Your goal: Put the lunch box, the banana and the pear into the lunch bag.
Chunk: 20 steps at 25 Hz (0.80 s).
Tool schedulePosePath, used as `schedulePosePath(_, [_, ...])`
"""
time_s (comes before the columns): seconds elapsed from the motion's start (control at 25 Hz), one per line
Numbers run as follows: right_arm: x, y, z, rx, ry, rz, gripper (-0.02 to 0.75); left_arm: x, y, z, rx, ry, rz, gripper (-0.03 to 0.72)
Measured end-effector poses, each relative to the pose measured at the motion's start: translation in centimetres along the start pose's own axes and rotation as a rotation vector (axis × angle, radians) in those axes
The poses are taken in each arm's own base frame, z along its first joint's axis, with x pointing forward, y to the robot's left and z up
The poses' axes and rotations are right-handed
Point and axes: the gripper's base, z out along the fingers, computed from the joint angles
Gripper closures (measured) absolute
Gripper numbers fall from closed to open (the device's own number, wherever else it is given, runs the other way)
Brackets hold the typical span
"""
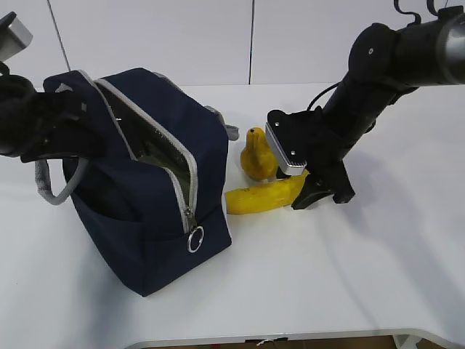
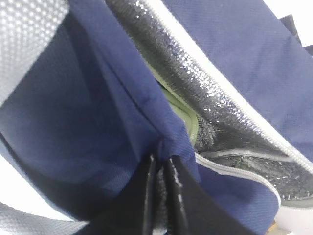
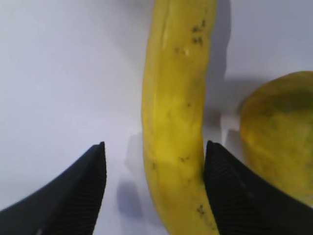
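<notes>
The lunch box [image 2: 182, 113] sits inside the lunch bag [image 1: 156, 211] (left gripper [image 2: 164, 196] pinching its fabric); banana [image 3: 173, 122] — between the right gripper's [image 3: 154, 188] spread jaws — and pear [image 1: 256, 155] remain mid-table.

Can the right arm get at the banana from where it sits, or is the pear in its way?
Probably yes. The right gripper stands open astride the banana; the pear lies just outside one finger, crowding but not blocking it.

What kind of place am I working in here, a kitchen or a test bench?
Likely a lab test bench: a bare white tabletop, plain white wall panels behind, and only staged props, a navy fabric lunch bag and a curved yellow banana.
</notes>
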Motion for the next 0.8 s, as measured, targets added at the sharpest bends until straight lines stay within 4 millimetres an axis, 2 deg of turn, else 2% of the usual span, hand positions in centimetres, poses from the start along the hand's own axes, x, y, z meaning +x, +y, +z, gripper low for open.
schedulePosePath(0.36, [0.5, -0.2, 1.2, 0.018, 0.015, 0.007, 0.225, 0.0, 0.0, 0.0, 0.0, 0.002, 0.001, 0.688])
schedulePosePath(0.8, [0.7, -0.6, 1.3, 0.052, 0.027, 0.008, 0.225, 0.0, 0.0, 0.0, 0.001, 0.004, 0.001, 0.688])
